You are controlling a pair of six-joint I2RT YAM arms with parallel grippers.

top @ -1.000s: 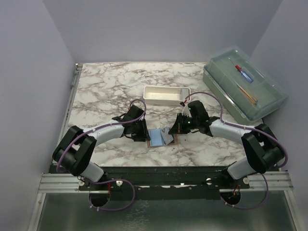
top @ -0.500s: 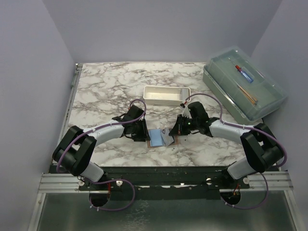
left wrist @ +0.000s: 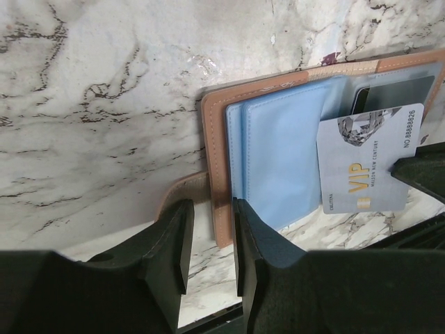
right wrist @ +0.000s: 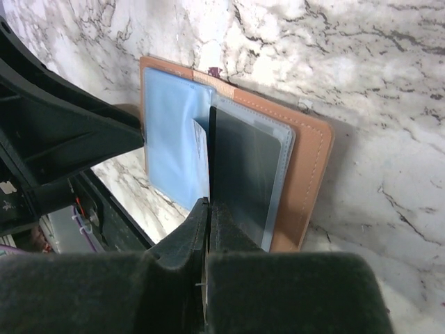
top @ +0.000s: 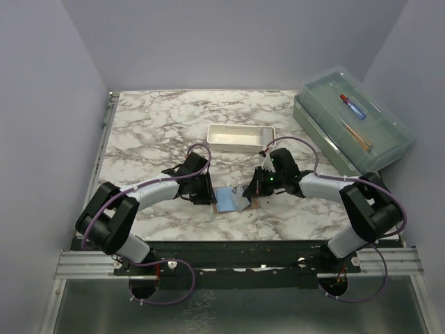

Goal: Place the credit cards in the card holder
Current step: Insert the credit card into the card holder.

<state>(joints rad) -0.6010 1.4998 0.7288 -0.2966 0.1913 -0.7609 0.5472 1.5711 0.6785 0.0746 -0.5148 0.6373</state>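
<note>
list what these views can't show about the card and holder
- right wrist: the pale printed credit card shows edge-on, face unseen, lower part inside the shut right gripper
- left wrist: that gripper's dark finger covers the card's right edge
- top: the left gripper and right one hide part of the open tan leather card holder

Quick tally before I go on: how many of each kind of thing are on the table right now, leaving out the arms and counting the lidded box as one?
card: 1
wallet: 1
white tray: 1
clear lidded box: 1
Total: 4
</note>
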